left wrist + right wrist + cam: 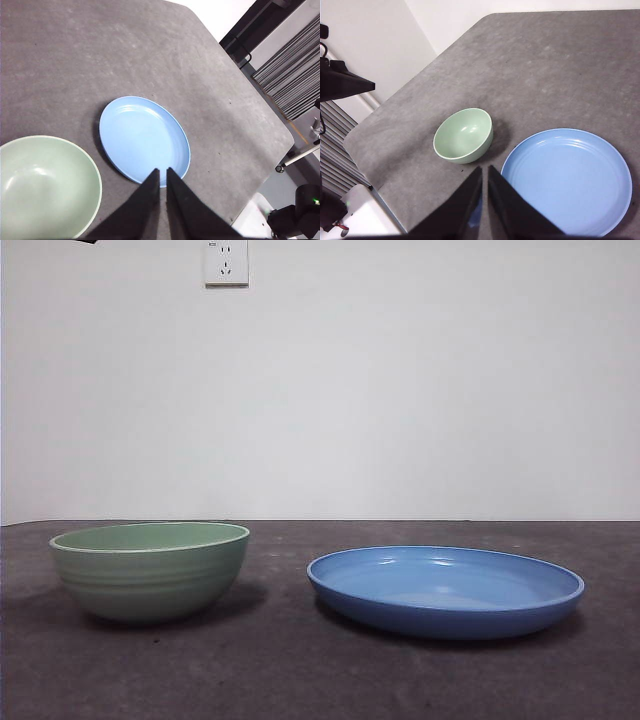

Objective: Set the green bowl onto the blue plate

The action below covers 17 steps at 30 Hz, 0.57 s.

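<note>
The green bowl [150, 570] stands upright and empty on the dark grey table, at the left in the front view. To its right, a short gap away, lies the blue plate [445, 590], also empty. The left wrist view looks down on the bowl [45, 187] and the plate [142, 137] from high above; my left gripper [162, 172] is shut and holds nothing. My right gripper [484, 170] is likewise shut and empty, hanging high over the bowl [463, 135] and the plate [567, 180]. In the front view, only a black tip [88, 242] shows at the top left corner.
A white wall with a socket [226, 262] stands behind the table. The table's rounded edge [270, 150] drops off beyond the plate, with dark equipment [300, 210] below it. Another table edge [380, 120] runs past the bowl.
</note>
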Each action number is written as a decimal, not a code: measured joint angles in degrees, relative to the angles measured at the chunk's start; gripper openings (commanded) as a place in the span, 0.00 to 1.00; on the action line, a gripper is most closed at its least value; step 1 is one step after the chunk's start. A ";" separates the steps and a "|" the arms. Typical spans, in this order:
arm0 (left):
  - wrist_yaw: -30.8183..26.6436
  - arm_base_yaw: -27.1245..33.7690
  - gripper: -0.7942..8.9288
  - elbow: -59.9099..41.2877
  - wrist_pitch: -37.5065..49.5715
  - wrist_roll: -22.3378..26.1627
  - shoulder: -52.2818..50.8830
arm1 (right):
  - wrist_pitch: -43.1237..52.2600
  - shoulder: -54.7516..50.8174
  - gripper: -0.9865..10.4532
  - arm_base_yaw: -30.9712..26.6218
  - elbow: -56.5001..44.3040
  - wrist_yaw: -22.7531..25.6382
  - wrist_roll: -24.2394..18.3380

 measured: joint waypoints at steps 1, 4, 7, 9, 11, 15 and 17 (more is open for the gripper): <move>0.00 0.00 0.21 0.00 -0.02 0.20 0.00 | 0.00 0.00 0.20 0.00 0.00 0.02 -0.17; 0.00 0.00 0.45 0.00 -0.02 0.44 0.00 | 0.00 0.00 0.42 0.00 0.00 0.02 -0.44; 0.00 0.00 0.66 0.00 -0.02 0.66 0.00 | 0.00 0.00 0.53 0.00 0.00 0.04 -0.59; 0.00 0.00 0.69 0.00 0.00 0.85 0.00 | 0.00 0.00 0.53 0.00 0.00 0.04 -0.59; 0.02 0.00 0.69 0.00 0.00 1.38 0.00 | 0.00 0.00 0.53 0.00 0.00 0.04 -0.59; 0.04 -0.02 0.69 0.00 0.00 1.70 0.00 | 0.22 0.00 0.53 0.00 0.00 0.04 -0.61; 0.04 -0.02 0.69 0.00 0.00 1.77 0.00 | 0.24 0.00 0.53 0.00 0.00 0.04 -0.61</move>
